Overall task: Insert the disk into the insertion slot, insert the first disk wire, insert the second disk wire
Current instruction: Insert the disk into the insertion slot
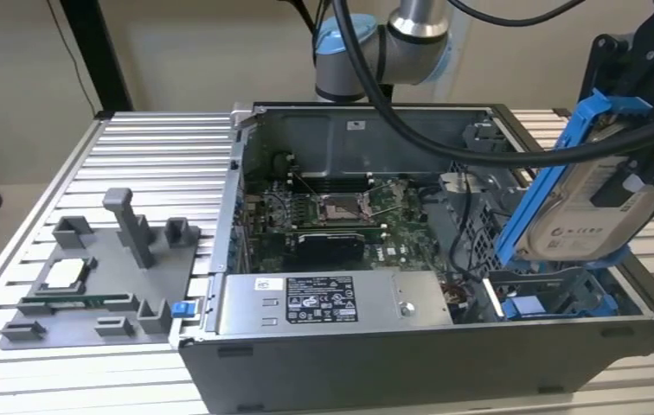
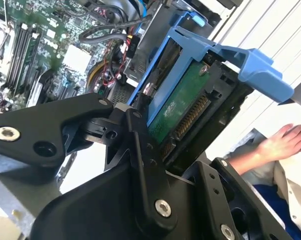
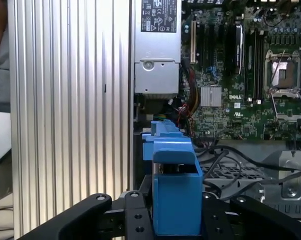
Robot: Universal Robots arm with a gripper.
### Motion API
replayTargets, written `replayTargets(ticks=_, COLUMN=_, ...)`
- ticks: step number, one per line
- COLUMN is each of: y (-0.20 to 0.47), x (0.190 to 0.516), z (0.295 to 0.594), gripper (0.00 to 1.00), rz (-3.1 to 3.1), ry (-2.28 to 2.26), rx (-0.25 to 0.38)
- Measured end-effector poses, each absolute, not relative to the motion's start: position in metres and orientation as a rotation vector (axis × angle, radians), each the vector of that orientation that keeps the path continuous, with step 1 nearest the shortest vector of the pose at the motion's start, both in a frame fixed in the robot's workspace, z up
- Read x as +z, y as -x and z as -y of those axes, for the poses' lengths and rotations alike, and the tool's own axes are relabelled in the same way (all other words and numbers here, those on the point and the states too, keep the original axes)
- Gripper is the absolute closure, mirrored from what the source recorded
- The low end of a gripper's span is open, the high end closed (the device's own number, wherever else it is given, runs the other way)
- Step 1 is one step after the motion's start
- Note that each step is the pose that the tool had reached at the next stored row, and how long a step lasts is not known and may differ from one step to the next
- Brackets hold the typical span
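My gripper (image 1: 641,173) is shut on the disk (image 1: 586,207), a beige drive in a blue plastic carrier. It holds the disk tilted and lifted over the open computer case's corner, at the exterior view's right. Just under the disk's lower end lies the insertion slot (image 1: 558,303) with its blue rails, and the disk is outside it. In the second wrist view the disk's green board (image 2: 183,107) and connector face me between the black fingers (image 2: 138,145). In the first wrist view the blue carrier (image 3: 173,185) sits between the fingers (image 3: 133,217). Dark cables (image 3: 225,155) lie loose beside the bay; which are the disk wires I cannot tell.
The case holds a motherboard (image 1: 339,216) and a silver power supply (image 1: 316,303). A perforated metal cage (image 3: 230,172) sits beside the bay. A grey fixture plate (image 1: 108,277) lies on the ribbed table (image 1: 154,164). A person's hand (image 2: 285,140) shows beyond the table's near edge.
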State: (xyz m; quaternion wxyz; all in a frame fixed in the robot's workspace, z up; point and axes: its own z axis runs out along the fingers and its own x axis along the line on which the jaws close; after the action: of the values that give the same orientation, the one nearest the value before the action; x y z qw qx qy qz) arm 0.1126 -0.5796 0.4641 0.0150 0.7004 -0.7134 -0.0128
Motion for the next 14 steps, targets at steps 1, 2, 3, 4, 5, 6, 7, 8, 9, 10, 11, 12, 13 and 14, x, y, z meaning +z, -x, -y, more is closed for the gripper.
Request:
replayTargets(ticks=1, y=-0.113, x=0.463, z=0.580, gripper=1.00, rz=2.220, ry=-2.180, rx=-0.040)
replayTargets(ticks=2, y=-0.113, x=0.462, z=0.580, gripper=1.00, rz=2.220, ry=-2.180, rx=-0.040)
replayTargets(ticks=3, y=-0.113, x=0.461, z=0.580, gripper=1.00, rz=2.220, ry=-2.180, rx=-0.040)
replayTargets(ticks=4, y=-0.113, x=0.461, z=0.580, gripper=1.00, rz=2.220, ry=-2.180, rx=-0.040)
replayTargets(ticks=5, y=-0.113, x=0.460, z=0.580, gripper=1.00, rz=2.220, ry=-2.180, rx=-0.040)
replayTargets(ticks=6, y=-0.113, x=0.459, z=0.580, gripper=1.00, rz=2.220, ry=-2.180, rx=-0.040)
replayTargets(ticks=7, y=-0.113, x=0.458, z=0.580, gripper=1.00, rz=2.220, ry=-2.180, rx=-0.040)
replayTargets(ticks=8, y=-0.113, x=0.457, z=0.580, gripper=1.00, rz=2.220, ry=-2.180, rx=-0.040)
replayTargets(ticks=9, y=-0.113, x=0.456, z=0.580, gripper=1.00, rz=2.220, ry=-2.180, rx=-0.040)
replayTargets(ticks=10, y=-0.113, x=0.455, z=0.580, gripper=1.00, rz=2.220, ry=-2.180, rx=-0.040)
replayTargets(ticks=11, y=-0.113, x=0.454, z=0.580, gripper=1.00, rz=2.221, ry=-2.180, rx=-0.041)
replayTargets(ticks=12, y=-0.113, x=0.452, z=0.580, gripper=1.00, rz=2.221, ry=-2.180, rx=-0.041)
replayTargets(ticks=13, y=-0.114, x=0.451, z=0.580, gripper=1.00, rz=2.221, ry=-2.181, rx=-0.041)
replayTargets(ticks=14, y=-0.114, x=0.450, z=0.580, gripper=1.00, rz=2.221, ry=-2.181, rx=-0.042)
